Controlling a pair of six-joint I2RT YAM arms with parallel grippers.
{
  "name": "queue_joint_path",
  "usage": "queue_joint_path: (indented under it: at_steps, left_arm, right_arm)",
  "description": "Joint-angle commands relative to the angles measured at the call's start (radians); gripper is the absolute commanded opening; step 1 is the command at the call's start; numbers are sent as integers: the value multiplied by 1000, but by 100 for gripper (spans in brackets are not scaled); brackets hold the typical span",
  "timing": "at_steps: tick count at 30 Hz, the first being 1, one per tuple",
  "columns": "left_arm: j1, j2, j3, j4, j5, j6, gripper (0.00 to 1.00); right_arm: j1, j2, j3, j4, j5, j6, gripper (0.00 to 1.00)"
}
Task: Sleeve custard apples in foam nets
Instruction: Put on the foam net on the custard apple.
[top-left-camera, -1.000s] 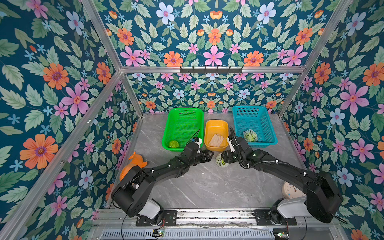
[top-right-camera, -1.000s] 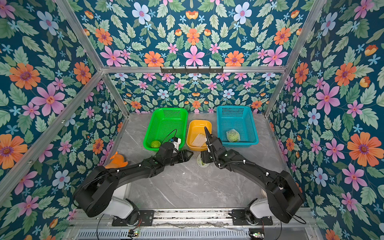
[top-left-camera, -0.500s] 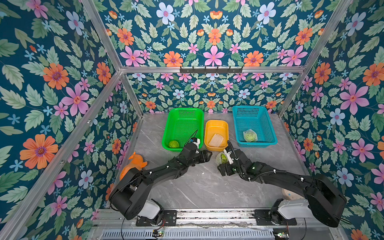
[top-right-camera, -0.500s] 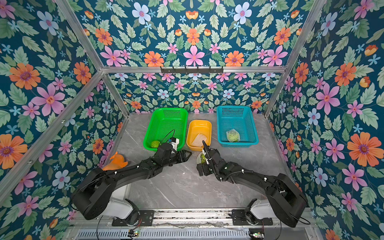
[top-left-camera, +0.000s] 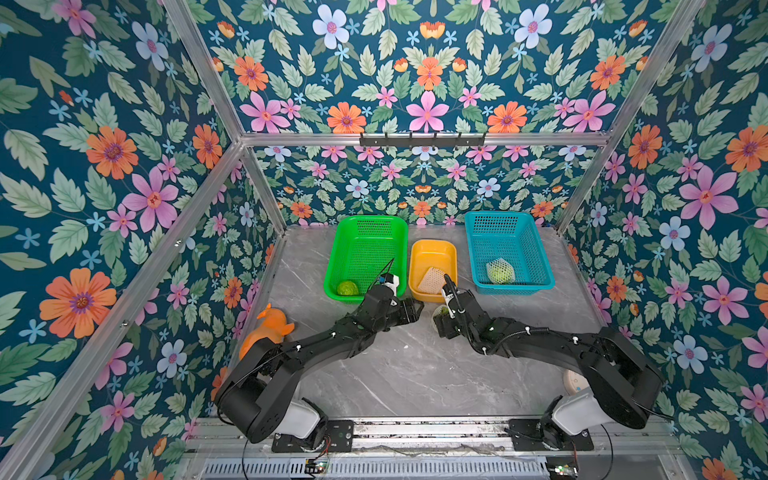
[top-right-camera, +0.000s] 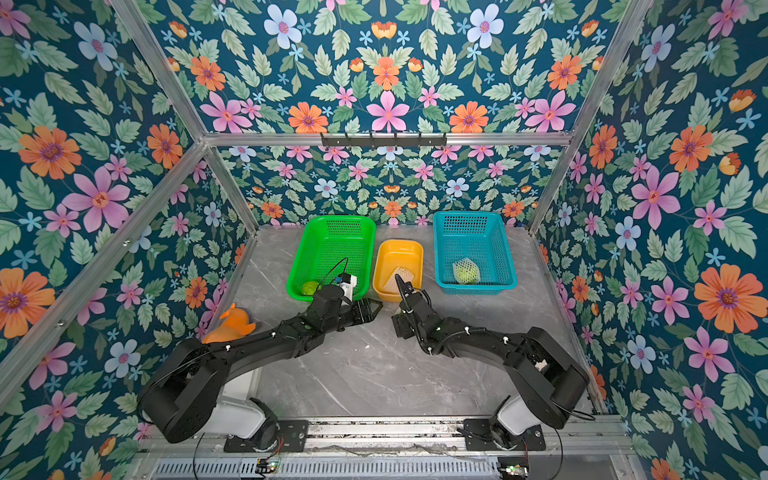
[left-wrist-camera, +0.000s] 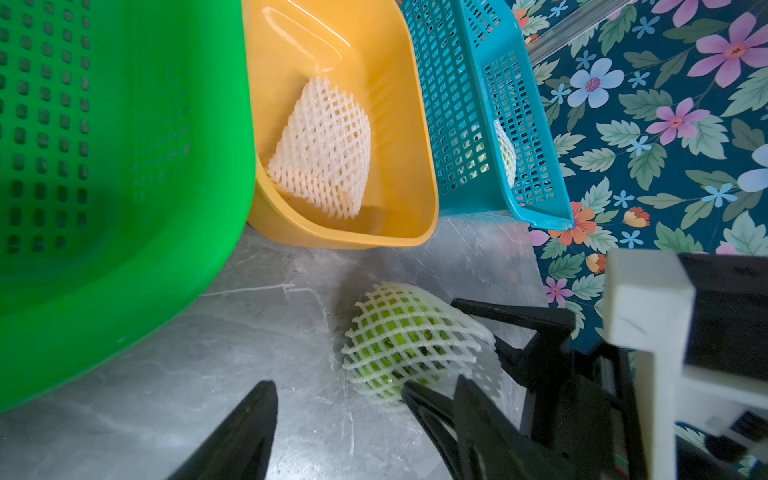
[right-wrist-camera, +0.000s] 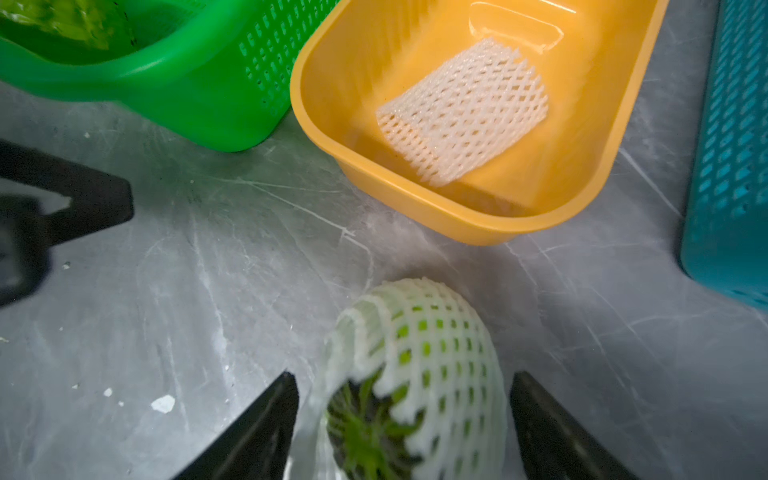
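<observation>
Custard apple (right-wrist-camera: 370, 440), bumpy green fruit sleeved in whitish foam mesh net (right-wrist-camera: 440, 332), lies on grey table (right-wrist-camera: 208, 270) near yellow tub (right-wrist-camera: 457, 226). It is likely soft and bruisable, so squeeze gently across the netted middle. Right gripper (right-wrist-camera: 403, 376) flanks it, contact unclear; left gripper (top-left-camera: 415, 308) gapes empty.

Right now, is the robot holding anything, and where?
Nothing yet. The right gripper sits open around the netted fruit, not squeezing; the left gripper is empty.

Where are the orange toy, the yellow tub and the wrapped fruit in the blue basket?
orange toy (top-left-camera: 269, 330): a top view, its body.
yellow tub (top-left-camera: 432, 252): a top view, its bare inside.
wrapped fruit (top-left-camera: 500, 272): a top view, its netted middle.
</observation>
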Motion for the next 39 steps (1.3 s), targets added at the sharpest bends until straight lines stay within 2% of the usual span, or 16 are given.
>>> queue_joint_path:
  at_steps: [1,10,19,29,39]
  left_arm:
    - [2,2,5,-10,-5,19,72]
    - [5,7,-1,-7,-5,18,72]
    - [12,12,-1,-7,-3,20,72]
    - [18,17,-3,0,0,16,72]
    - [22,19,-7,7,2,15,72]
  right_arm:
    - [-4,25,15,1,6,-5,76]
    - [-18,88,48,-30,-36,8,74]
    - [-23,155,86,-52,-69,13,82]
    - [-25,94,106,-82,-80,19,99]
    - [-37,8,124,-158,-92,43,99]
